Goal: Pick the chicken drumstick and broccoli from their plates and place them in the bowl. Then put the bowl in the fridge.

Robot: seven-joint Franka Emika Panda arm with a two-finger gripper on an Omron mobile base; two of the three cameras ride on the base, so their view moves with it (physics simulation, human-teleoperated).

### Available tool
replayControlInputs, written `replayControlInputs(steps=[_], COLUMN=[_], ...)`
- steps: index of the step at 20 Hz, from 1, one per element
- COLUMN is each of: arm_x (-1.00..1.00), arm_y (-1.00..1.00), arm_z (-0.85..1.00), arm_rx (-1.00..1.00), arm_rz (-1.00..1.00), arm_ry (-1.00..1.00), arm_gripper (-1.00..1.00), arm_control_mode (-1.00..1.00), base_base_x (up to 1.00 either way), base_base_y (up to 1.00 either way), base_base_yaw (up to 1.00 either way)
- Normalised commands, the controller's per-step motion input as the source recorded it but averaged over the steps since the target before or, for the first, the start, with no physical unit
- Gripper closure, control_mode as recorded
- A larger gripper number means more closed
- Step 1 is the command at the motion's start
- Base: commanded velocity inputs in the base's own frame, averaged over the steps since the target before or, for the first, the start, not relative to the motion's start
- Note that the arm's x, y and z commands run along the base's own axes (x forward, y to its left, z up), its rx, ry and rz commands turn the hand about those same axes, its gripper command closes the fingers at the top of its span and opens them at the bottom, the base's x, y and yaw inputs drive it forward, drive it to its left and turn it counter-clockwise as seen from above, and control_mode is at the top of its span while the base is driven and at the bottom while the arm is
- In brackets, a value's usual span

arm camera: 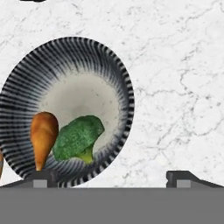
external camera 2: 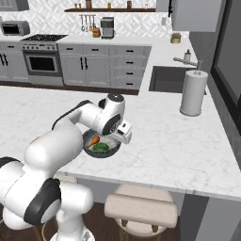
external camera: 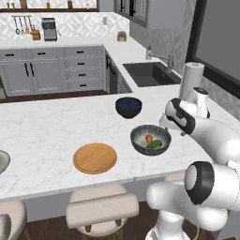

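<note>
Bowl (external camera: 150, 139) first: it sits on the marble table (external camera: 42, 136) near the front edge, and both foods lie inside it. Going left to right in the left base view, a pale rounded thing is cut off by the left edge, so I cannot say what it is. Next comes the plain wooden plate (external camera: 94, 158), bare on top and well apart from the bowl. Behind and between them stands a smaller dark navy bowl (external camera: 128, 107). Then the grey striped bowl, holding the chicken drumstick (external camera: 148, 139) on the left and the broccoli (external camera: 157, 144) just beside it, touching or nearly so. The white arm crosses just to the right of the bowl, and its wrist hides only part of the tool from this side. Further right a paper towel roll (external camera: 192, 77) rises behind the arm, partly covered by it, with the sink (external camera: 150, 72) beyond.

In the right base view the wrist and hand cover part of the bowl's far rim, but most of the bowl shows.

In the hand view the bowl's lower rim is cut off at the bottom. The tool (arm camera: 111, 179) hangs above the table with its jaws spread wide and nothing between them. One fingertip (arm camera: 41, 177) stands over the bowl's rim just below the drumstick's narrow end, the other over bare marble beside the bowl. The broccoli lies between the fingers' lines, nearer the left one.
</note>
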Motion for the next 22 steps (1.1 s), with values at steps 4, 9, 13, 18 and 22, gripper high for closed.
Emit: replayControlInputs(steps=[4, 9, 13, 18, 22], arm_x=[0.0, 0.18, 0.5, 0.45, 0.27], arm_y=[-0.03, 0.0, 0.0, 0.0, -0.01], arm_z=[-0.39, -0.39, -0.37, -0.35, -0.32], arm_rx=[0.02, 0.0, 0.0, 0.0, 0.0], arm_rz=[0.01, 0.03, 0.0, 0.0, 0.0], arm_ry=[0.03, 0.01, 0.0, 0.0, 0.0], arm_gripper=[-1.0, -1.0, -1.0, -1.0, -1.0], arm_control_mode=[-1.0, -1.0, -1.0, -1.0, -1.0], base_base_x=[0.0, 0.0, 0.0, 0.0, 0.0], base_base_y=[0.0, 0.0, 0.0, 0.0, 0.0], base_base_yaw=[0.0, 0.0, 0.0, 0.0, 0.0])
